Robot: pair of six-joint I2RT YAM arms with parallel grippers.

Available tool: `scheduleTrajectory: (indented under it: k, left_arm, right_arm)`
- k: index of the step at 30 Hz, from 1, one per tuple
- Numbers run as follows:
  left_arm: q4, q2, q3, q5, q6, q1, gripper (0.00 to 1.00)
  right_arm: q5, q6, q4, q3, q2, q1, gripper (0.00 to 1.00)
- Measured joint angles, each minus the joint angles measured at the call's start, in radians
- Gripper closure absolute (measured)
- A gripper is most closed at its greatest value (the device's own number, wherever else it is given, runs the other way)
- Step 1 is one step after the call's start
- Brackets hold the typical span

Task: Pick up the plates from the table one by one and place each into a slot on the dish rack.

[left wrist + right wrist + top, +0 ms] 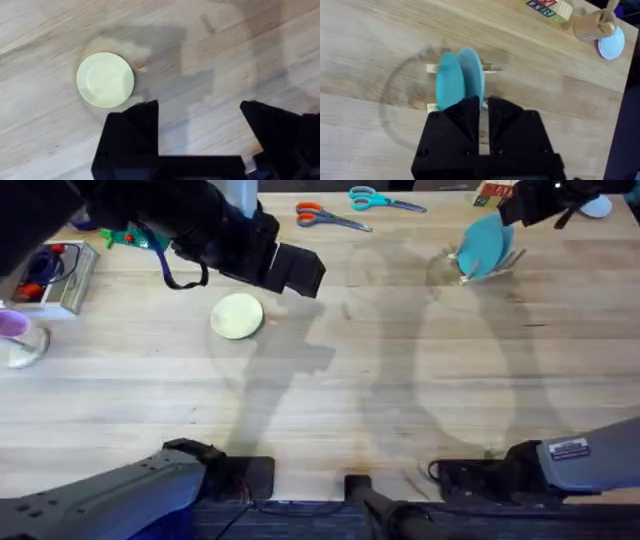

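The pale yellow plate (105,80) lies flat on the table (400,400), just ahead of the left gripper (200,112) and off to the side of one black finger (137,125) — the fingers stand wide apart with bare wood between them. Farther right, the dish rack (432,69) holds a teal plate (449,80) and the light blue plate (472,75) upright, side by side. The right gripper (483,107) sits at the light blue plate's rim, fingers nearly together — whether they pinch it, I cannot tell.

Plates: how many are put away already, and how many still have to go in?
Two blue plates stand upright in the dish rack, with the right gripper just above them. The yellow plate lies flat on the table; the open left gripper hovers beside it.
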Motion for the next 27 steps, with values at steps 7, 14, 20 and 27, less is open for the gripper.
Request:
scheduleTrajectory:
  k: [7, 14, 20, 27]
  left_arm:
    - [0.000, 0.000, 0.000, 0.000, 0.000, 0.000, 0.007]
    - [0.000, 0.000, 0.000, 0.000, 0.000, 0.000, 0.007]
    - [0.000, 0.000, 0.000, 0.000, 0.000, 0.000, 0.007]
    - [0.000, 0.000, 0.000, 0.000, 0.000, 0.000, 0.007]
  right_arm:
    - [0.000, 0.000, 0.000, 0.000, 0.000, 0.000, 0.881]
    - [0.000, 0.000, 0.001, 0.000, -0.020, 0.000, 0.867]
    - [0.000, 0.000, 0.001, 0.000, -0.121, 0.000, 0.617]
    - [0.000, 0.019, -0.043, 0.002, -0.221, 0.024, 0.058]
